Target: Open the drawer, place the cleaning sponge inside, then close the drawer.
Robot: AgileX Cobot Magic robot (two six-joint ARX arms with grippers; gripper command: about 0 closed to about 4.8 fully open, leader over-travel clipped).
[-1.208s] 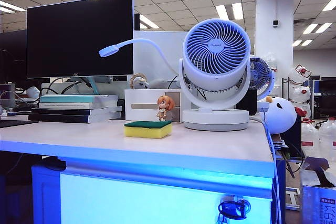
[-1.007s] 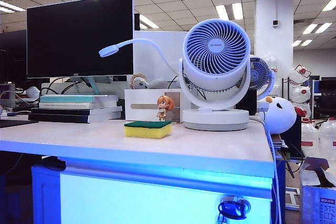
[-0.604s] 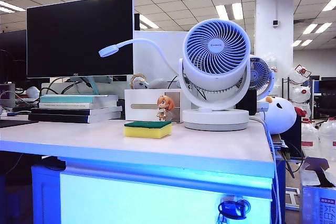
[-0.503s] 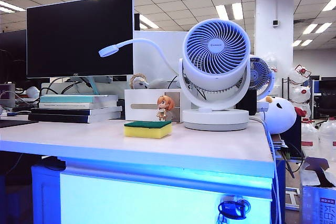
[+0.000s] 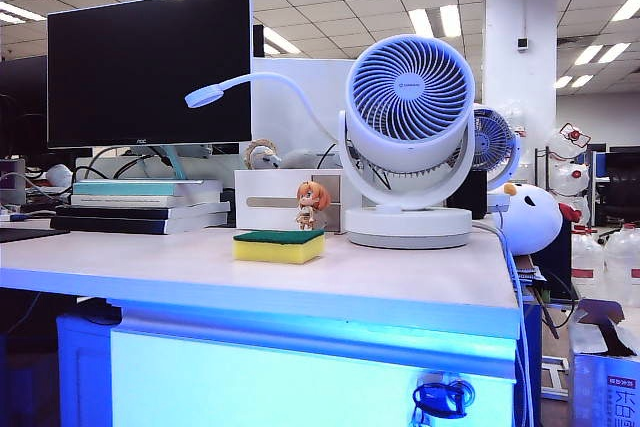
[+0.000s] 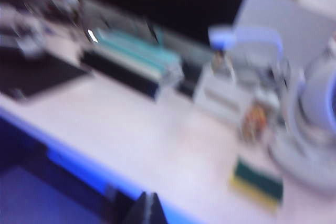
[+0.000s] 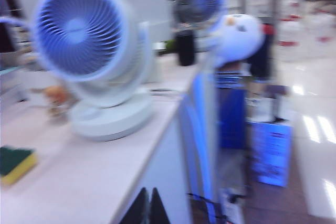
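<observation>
Yellow foam cleaning sponge (image 5: 279,246) with dark green scouring top lying flat mid-counter (image 5: 400,287), untouched. At its 12 o'clock, just beside: small orange-haired figurine (image 5: 312,205); white slotted box (image 5: 268,201) behind. At 2 o'clock: large white round fan (image 5: 409,137). Wide glowing blue-white drawer (image 5: 280,382) closed beneath. Left gripper (image 6: 149,211) and right gripper (image 7: 148,208), jaws pressed together, holding nothing, raised well above counter level.
</observation>
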